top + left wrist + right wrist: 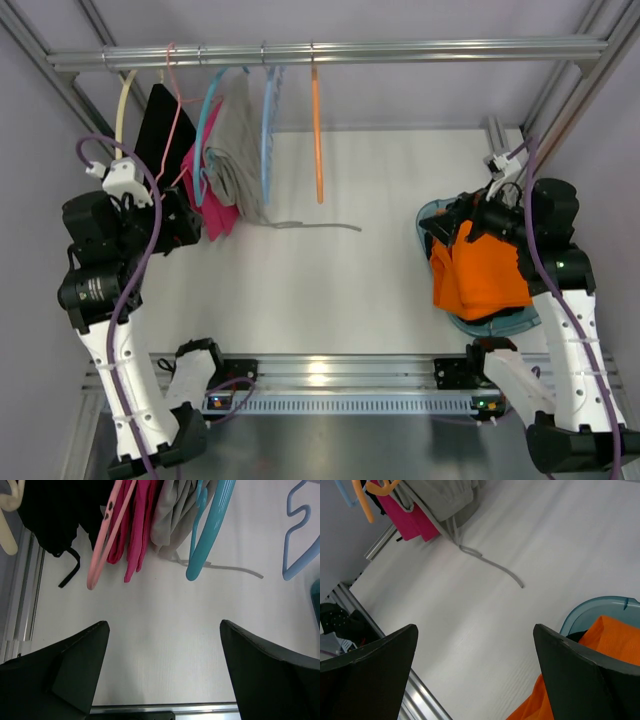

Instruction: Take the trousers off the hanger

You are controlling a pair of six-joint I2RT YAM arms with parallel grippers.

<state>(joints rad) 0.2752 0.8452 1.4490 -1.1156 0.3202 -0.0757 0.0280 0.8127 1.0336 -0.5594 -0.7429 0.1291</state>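
Bright, even overhead light floods the matte white tabletop (165, 670) between the underlit black fingers (60, 675) of the left gripper (162, 624); beyond them shadows fall soft, while glare flares on the silver aluminium rail (318, 372) behind them.

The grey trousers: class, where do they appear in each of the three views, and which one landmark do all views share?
Top external: the trousers hang from the rail, upper left, right of the magenta garment.
Left wrist: top edge, centre, beside the teal hanger.
Right wrist: top edge, left of centre.
Shared landmark: their drawstring cord trailing on the white table.
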